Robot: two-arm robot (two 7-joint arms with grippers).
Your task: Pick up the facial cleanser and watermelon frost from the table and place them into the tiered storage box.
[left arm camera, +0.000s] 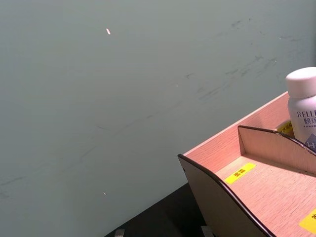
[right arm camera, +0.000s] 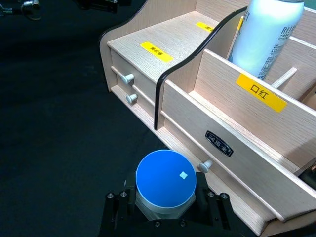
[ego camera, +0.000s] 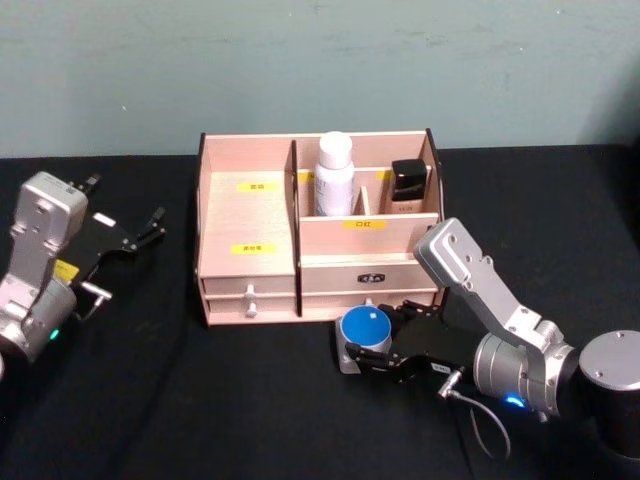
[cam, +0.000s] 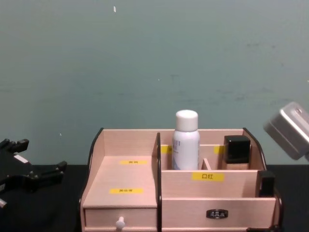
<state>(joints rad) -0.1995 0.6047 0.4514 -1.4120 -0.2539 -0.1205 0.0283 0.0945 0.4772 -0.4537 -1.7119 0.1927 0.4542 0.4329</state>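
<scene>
– where's the right gripper (ego camera: 378, 340) working?
– it's sitting at five o'clock of the tiered storage box (ego camera: 247, 215), fingers clamping the blue-lidded watermelon frost (ego camera: 364, 326) just beside the right drawer (ego camera: 372, 278).
– and the facial cleanser (ego camera: 334, 175)?
– it's standing upright in a rear compartment, towards twelve o'clock.
– left gripper (ego camera: 143, 232)?
– it's resting out at nine o'clock, well apart, fingers spread, gripping nothing.

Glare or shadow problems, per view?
Right wrist view: glint on the blue-lidded round jar in the right gripper, tall white bottle washed out on top. Head view: black tablecloth hides shadows. Chest view: open left gripper blends into it.
</scene>
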